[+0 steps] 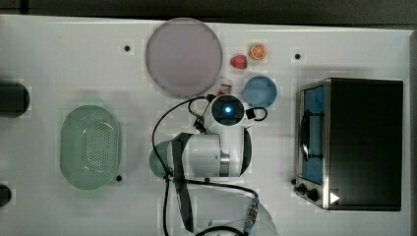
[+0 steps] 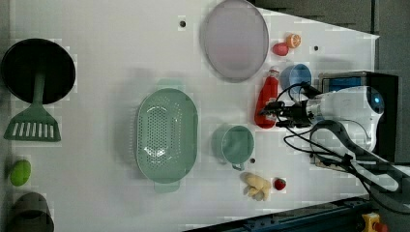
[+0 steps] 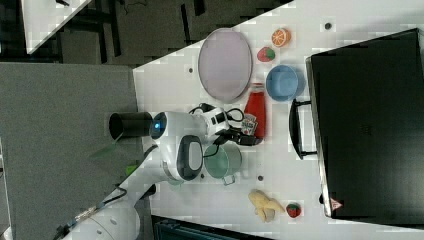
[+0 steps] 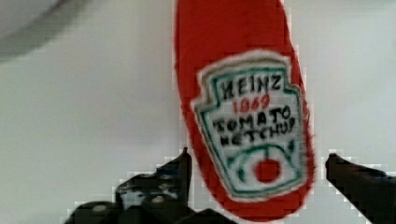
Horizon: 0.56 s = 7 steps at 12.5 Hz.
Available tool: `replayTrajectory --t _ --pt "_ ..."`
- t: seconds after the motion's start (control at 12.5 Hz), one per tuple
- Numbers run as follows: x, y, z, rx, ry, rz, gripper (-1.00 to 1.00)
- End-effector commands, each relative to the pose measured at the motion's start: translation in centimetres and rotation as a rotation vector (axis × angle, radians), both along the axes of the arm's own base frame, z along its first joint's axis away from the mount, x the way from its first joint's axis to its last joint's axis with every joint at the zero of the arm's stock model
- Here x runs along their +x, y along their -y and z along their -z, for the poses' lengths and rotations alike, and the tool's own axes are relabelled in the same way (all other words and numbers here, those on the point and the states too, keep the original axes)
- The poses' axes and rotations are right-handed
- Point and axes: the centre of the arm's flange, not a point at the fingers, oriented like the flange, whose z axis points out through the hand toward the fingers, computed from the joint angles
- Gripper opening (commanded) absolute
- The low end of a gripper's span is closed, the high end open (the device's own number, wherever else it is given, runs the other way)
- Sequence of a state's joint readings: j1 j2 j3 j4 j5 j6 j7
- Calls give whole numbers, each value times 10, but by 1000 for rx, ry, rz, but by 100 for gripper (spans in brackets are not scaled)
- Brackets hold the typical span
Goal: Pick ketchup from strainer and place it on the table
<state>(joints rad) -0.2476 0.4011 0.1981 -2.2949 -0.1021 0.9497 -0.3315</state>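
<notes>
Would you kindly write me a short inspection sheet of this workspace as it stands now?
Surface: white table, small dark holes.
Job's things: red ketchup squeeze bottle lies on the table, outside the pale green perforated strainer.
Clutter: grey-lilac round plate, blue bowl, teal-green cup, strawberry, green spatula.
Grippers: gripper open, jaws either side of the bottle's base, apart from it.
Cables: black cable loops beside the arm.
Surroundings: black toaster oven.

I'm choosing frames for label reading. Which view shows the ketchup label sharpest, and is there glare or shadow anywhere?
Wrist view: ketchup label legible, edges slightly soft, fingers open beside it. Left view: soft shadow beside the strainer on the table; no strong glare.
</notes>
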Motion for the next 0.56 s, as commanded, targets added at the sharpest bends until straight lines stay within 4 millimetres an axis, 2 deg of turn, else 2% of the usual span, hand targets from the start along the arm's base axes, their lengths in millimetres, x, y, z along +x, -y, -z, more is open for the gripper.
replayTrajectory --t 0.08,0.32,0.56 --pt "33 5 -84 -23 195 -37 100" --pt "49 5 -173 -61 294 -31 100" --pt "51 5 -257 -96 253 57 100"
